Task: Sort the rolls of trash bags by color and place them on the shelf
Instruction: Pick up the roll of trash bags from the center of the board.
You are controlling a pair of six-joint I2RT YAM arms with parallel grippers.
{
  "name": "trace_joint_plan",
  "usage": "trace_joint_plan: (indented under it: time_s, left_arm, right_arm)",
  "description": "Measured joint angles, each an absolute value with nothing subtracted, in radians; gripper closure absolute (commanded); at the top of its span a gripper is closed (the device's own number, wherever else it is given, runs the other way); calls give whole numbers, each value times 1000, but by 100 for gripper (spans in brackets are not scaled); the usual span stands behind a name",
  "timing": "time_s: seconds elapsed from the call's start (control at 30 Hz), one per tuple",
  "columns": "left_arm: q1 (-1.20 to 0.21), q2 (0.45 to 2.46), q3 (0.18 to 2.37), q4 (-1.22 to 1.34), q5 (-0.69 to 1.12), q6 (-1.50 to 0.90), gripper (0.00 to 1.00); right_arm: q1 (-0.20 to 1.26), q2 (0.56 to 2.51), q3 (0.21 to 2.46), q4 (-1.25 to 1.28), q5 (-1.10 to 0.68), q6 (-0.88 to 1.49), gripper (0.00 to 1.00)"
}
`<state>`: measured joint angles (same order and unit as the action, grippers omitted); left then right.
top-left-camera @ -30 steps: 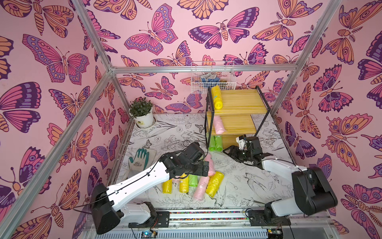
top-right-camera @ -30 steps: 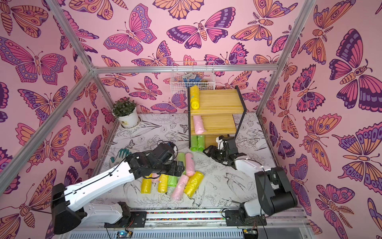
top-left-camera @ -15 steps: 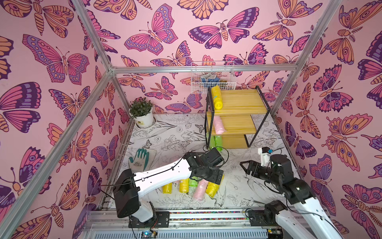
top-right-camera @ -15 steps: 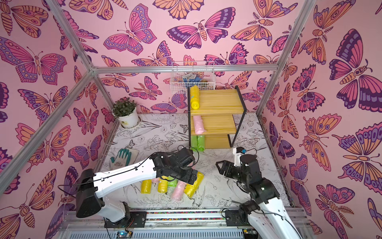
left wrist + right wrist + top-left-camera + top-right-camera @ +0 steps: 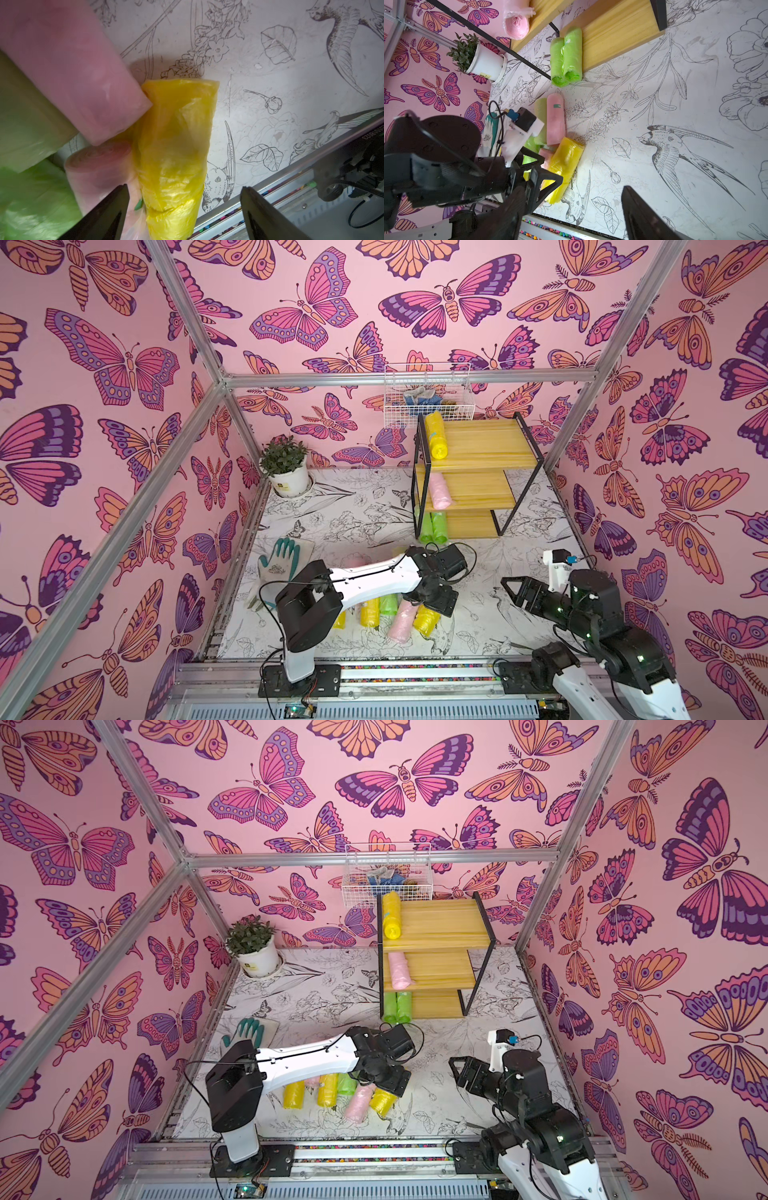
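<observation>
The shelf (image 5: 482, 443) stands at the back right, with one yellow roll (image 5: 436, 439) on its top board, a pink roll (image 5: 440, 491) on the middle board and two green rolls (image 5: 432, 526) on the bottom one. Several loose rolls of trash bags lie in a pile near the front. My left gripper (image 5: 436, 608) is low over the pile's right end, open, and its jaws straddle a yellow roll (image 5: 176, 135) without pinching it. A pink roll (image 5: 72, 72) leans against that one. My right gripper (image 5: 509, 587) hovers open and empty to the right.
A grey-and-green glove (image 5: 278, 560) lies at the left edge of the floor. A potted plant (image 5: 286, 472) stands in the back left corner. A white wire basket (image 5: 428, 398) hangs on the back wall above the shelf. A metal rail (image 5: 415, 672) runs along the front.
My right arm has pulled back from the shelf's bottom tier to the front right. My left gripper has shifted right along the pile to the yellow roll at its end.
</observation>
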<state>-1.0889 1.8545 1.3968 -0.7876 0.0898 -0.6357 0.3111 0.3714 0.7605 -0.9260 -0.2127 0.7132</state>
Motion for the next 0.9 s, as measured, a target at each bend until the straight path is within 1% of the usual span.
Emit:
trace_joint_plan:
  time_s: [0.23,0.47,0.7,0.9]
  left_arm:
    - [-1087,1893,1443,-760,92,-631,12]
    - [-1071,1919,1443,-743,119,-636,15]
    - [-1065,1953,1458,-727,152,-630,21]
    - [-1063,1966,1459,-723,176,-635,22]
  right_arm:
    - [311,344,760,-974,-213,718,25]
    - [311,344,760,-1004,-213,718,25]
    - [311,344,739,-1008,-213,718,25]
    - [311,344,734,-1012,-214,718,25]
